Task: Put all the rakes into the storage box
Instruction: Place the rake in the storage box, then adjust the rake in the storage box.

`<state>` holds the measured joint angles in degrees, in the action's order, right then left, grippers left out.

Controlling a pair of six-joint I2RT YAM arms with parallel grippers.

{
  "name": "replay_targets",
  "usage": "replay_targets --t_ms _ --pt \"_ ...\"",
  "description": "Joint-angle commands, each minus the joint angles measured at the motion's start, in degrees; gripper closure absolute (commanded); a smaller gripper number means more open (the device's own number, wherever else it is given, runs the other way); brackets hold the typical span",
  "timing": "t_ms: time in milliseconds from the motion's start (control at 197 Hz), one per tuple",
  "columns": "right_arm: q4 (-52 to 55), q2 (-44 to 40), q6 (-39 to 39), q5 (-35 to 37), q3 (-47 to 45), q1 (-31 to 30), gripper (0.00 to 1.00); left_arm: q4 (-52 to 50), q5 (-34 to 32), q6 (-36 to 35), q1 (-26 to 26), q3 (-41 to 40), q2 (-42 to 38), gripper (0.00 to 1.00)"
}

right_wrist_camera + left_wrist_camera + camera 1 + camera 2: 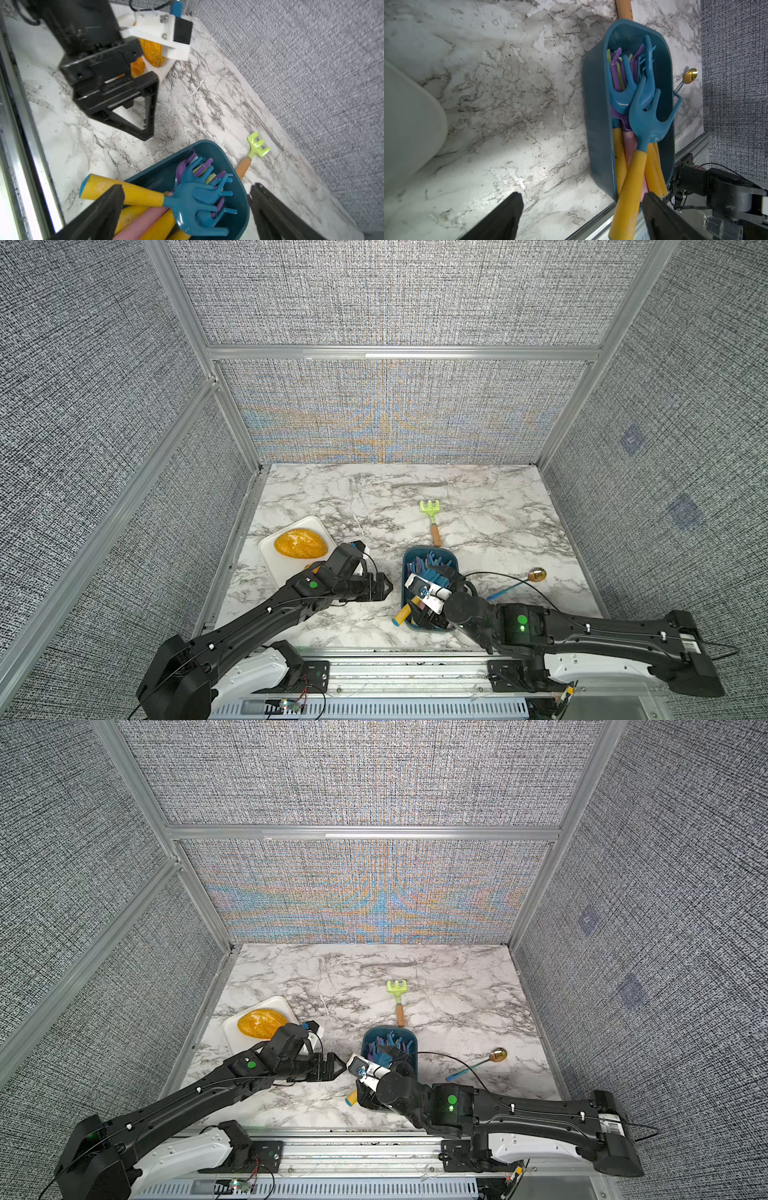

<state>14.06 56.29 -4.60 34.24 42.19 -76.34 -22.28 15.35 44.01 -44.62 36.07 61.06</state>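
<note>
A light green rake [430,514] [397,996] [256,146] with an orange handle lies on the marble just beyond the storage box [451,558] [409,1036] [598,124] [158,176]. The teal box holds several rakes. Topmost is a blue rake [643,124] [187,201] whose yellow handle [401,619] overhangs the near left rim. My right gripper [432,597] [187,207] hovers open over the box, its fingers straddling that blue rake without touching it. My left gripper [380,587] [583,218] stands open just left of the box, holding nothing.
A white tray [274,568] at the left carries a yellow-orange oval object [299,543]. To the right of the box lies a gold spoon [536,574] with a blue handle. A metal rail runs along the table's near edge, and grey walls enclose the other sides.
</note>
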Motion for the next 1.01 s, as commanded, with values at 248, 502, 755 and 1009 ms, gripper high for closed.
replay_targets --t_ms 248,502,755,1009 --pt "7.5 -4.5 38.0 -27.9 -1.1 22.5 0.11 -0.9 1.0 1.7 -6.0 -2.5 -4.6 0.18" --pt "3.9 -4.6 49.1 -39.2 -7.2 33.0 0.23 -2.2 0.1 2.0 -10.7 -2.0 -3.5 0.18" --pt "-0.4 -3.0 52.6 -44.2 -11.6 38.3 0.43 -1.2 -0.8 2.6 -15.5 -0.6 0.1 0.32" --pt "-3.9 1.1 52.5 -44.8 -12.0 39.1 0.46 1.4 -0.6 3.1 -17.2 0.7 3.7 0.53"
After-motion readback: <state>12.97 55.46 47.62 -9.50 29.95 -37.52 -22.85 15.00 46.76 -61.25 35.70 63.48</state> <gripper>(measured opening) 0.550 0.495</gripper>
